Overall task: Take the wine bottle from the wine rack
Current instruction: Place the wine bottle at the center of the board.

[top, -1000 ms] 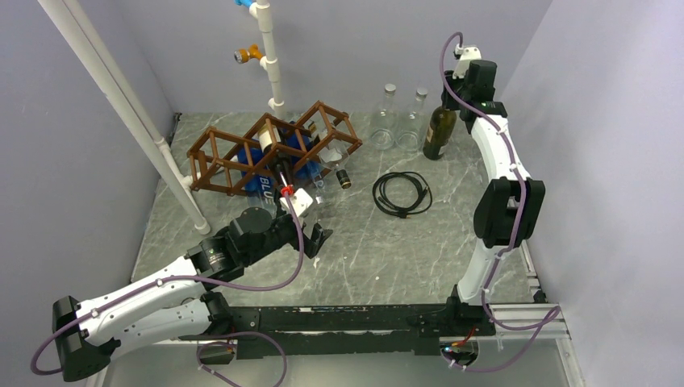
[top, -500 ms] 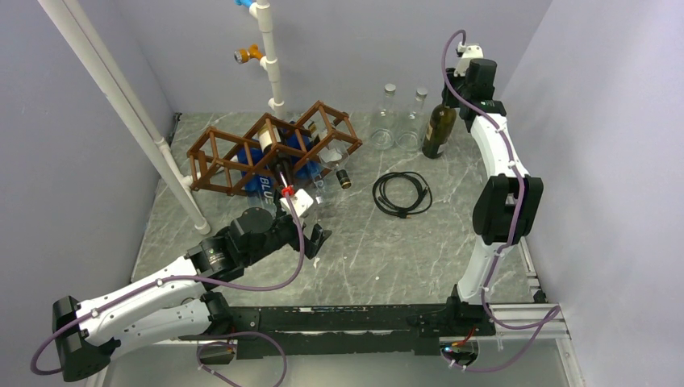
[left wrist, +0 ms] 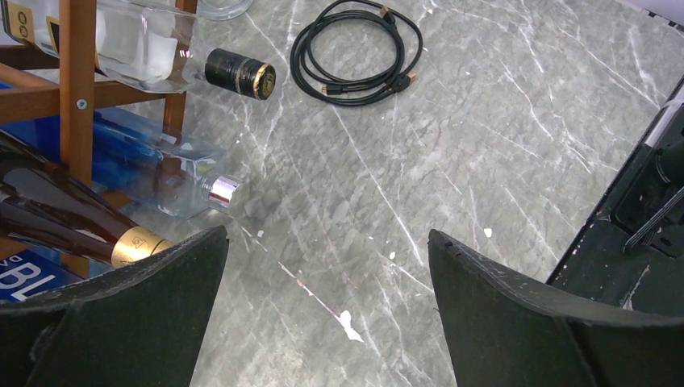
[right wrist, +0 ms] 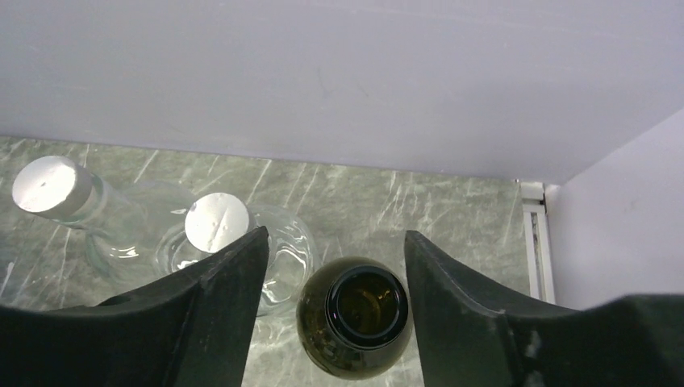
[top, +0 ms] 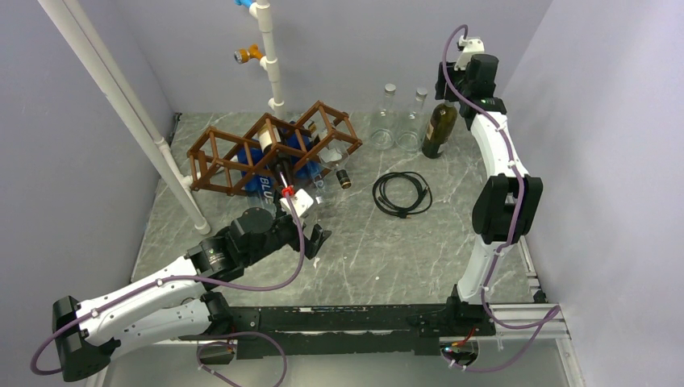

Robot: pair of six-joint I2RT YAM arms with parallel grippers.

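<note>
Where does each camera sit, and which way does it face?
Top external: high behind the robot, looking down on the table; left arm and right arm show.
Left wrist: on its arm, facing the wine rack's end and cable; open left tool shows.
Right wrist: forward and down onto the green bottle's mouth; open right tool shows.
Shared: top and left wrist both see the cable.

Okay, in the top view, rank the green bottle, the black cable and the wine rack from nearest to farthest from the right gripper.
1. green bottle, back right, under the right gripper.
2. black cable, mid-table.
3. wine rack, far left.
</note>
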